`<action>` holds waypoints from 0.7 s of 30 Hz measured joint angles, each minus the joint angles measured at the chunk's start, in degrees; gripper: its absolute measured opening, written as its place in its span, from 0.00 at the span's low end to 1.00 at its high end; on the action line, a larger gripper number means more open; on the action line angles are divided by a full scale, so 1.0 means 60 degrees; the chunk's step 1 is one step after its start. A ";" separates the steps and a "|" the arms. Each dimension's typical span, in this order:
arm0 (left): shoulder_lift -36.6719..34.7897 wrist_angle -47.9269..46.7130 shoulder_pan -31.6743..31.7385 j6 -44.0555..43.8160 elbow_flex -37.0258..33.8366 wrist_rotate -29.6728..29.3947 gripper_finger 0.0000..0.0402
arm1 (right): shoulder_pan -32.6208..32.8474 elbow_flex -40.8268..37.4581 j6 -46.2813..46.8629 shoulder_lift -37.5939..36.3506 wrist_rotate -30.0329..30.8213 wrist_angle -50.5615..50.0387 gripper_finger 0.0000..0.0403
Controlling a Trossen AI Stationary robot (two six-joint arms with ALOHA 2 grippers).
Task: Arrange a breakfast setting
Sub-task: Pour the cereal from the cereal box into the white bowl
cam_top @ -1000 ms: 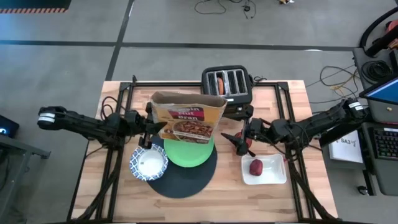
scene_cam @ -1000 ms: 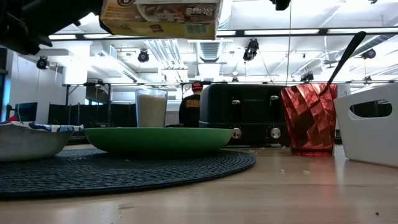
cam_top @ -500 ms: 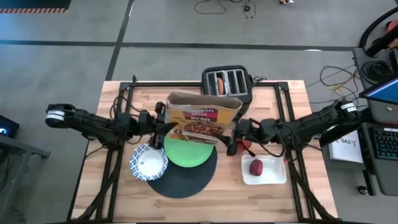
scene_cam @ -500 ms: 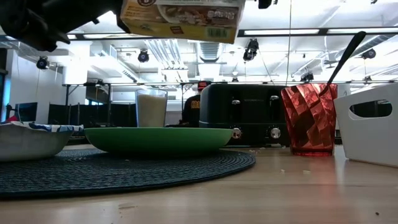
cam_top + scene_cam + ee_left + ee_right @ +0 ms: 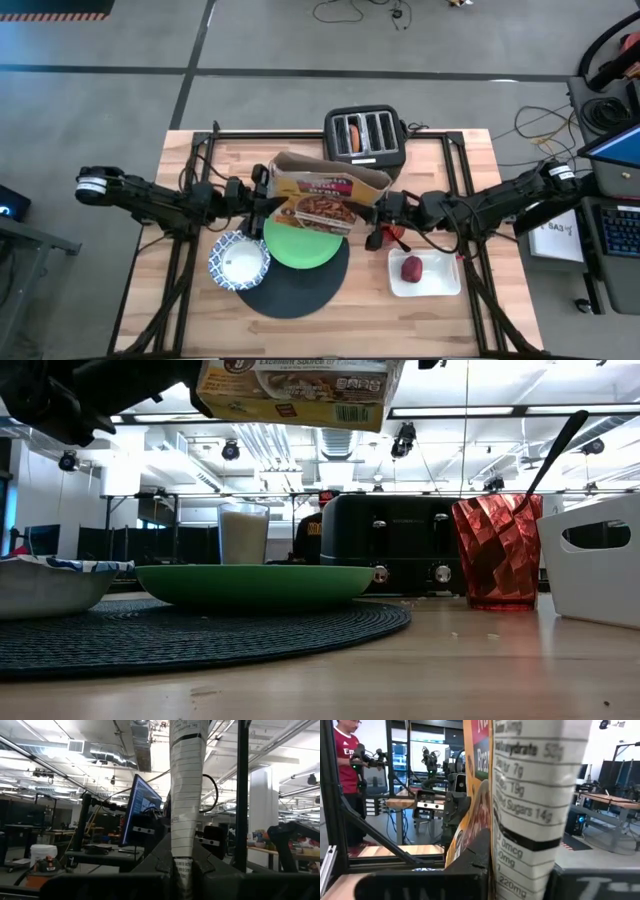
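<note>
We saw the left gripper (image 5: 262,203) clamped on one side edge of an open cereal box (image 5: 326,193), which hung in the air above the worktop (image 5: 190,150). The right gripper (image 5: 376,213) was clamped on the opposite side edge of that box, so the two grippers faced each other with the box stretched between them. In the left wrist view the box's narrow printed side (image 5: 186,790) rose straight up from between that gripper's dark fingers (image 5: 160,865); in the right wrist view the nutrition panel (image 5: 535,805) filled the space directly ahead.

Beneath the box and between the grippers lay the green plate (image 5: 300,248), resting on the round dark placemat (image 5: 295,285). Just below the left gripper, at the placemat's edge, sat the blue-and-white patterned bowl (image 5: 239,262). Right beside the right gripper stood the small red cup (image 5: 397,238) with a black utensil (image 5: 556,448) leaning in it. Near that gripper, on its side nearer the worktop's front edge, a white square tray (image 5: 437,282) held the dark red fruit (image 5: 412,268). Beyond the box stood a black toaster (image 5: 365,137) with a bagel (image 5: 353,134) in one slot. In the low view a glass of milk (image 5: 243,535) stood behind the plate.
</note>
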 joint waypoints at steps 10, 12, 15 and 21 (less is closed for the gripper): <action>-0.0007 -0.0123 0.0000 -0.0118 -0.0004 -0.0004 0.00 | 0.0000 0.0018 0.0136 0.0000 0.0058 -0.0032 0.02; -0.0007 -0.0158 0.0000 -0.0131 -0.0004 -0.0004 0.02 | 0.0000 0.0022 0.0136 -0.0013 0.0055 -0.0046 0.02; -0.0011 -0.0359 0.0000 -0.0133 -0.0005 -0.0004 0.06 | -0.0004 0.0022 0.0133 -0.0022 0.0058 -0.0072 0.02; -0.0015 -0.0893 0.0000 -0.0167 -0.0007 0.0000 0.22 | -0.0004 0.0024 0.0133 -0.0025 0.0103 -0.0080 0.02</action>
